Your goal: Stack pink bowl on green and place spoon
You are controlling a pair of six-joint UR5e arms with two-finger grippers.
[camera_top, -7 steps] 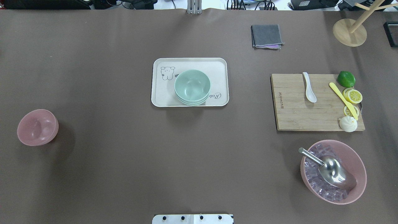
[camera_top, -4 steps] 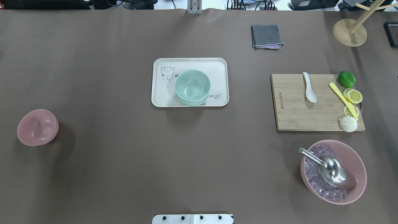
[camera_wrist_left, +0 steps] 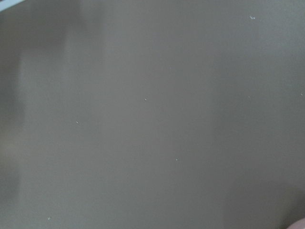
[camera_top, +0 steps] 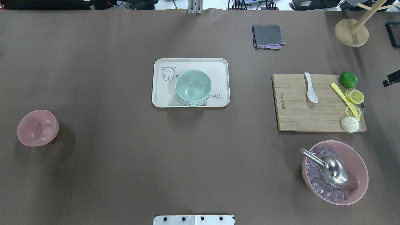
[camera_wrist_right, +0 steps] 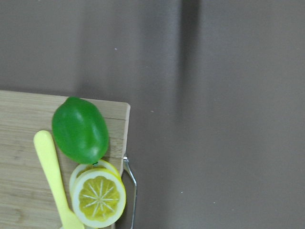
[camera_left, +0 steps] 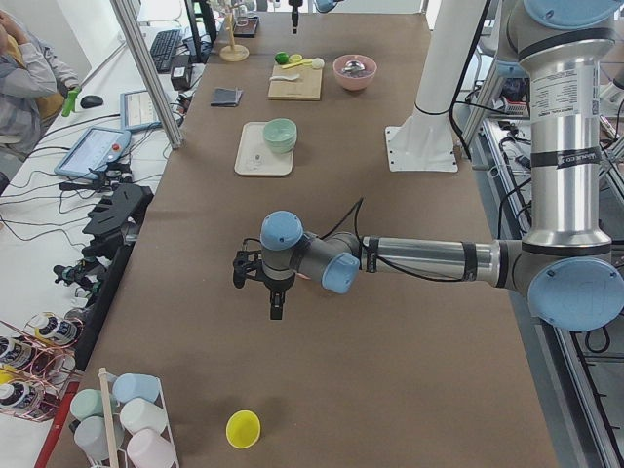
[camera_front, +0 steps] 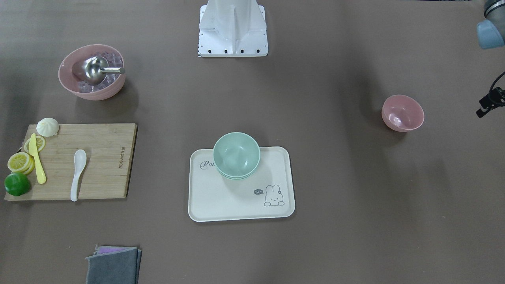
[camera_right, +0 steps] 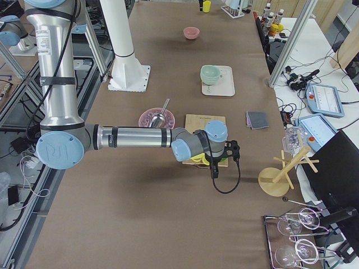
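The small pink bowl (camera_top: 37, 127) stands empty on the table's left side, on the right in the front view (camera_front: 402, 113). Stacked green bowls (camera_top: 193, 87) sit on a cream tray (camera_top: 162, 97) at the centre. A white spoon (camera_top: 311, 88) lies on the wooden cutting board (camera_top: 297, 115). My left gripper (camera_left: 276, 304) hangs over the table just left of the pink bowl; I cannot tell if it is open or shut. My right gripper (camera_right: 213, 171) hangs beside the board's right end, near the lime (camera_wrist_right: 80, 130); its state is unclear too. Both wrist views show no fingers.
A large pink bowl (camera_top: 359, 168) of ice cubes with a metal scoop (camera_top: 334, 170) stands in front of the board. On the board's right end lie a yellow knife (camera_top: 345, 100), lemon slices (camera_top: 355, 96) and a bun (camera_top: 349, 124). A grey cloth (camera_top: 268, 36) and wooden stand (camera_top: 350, 32) sit at the far edge.
A black part of my right arm's wrist has come into the overhead view at its right edge, moving inward. The bowls, spoon and tray have not moved.
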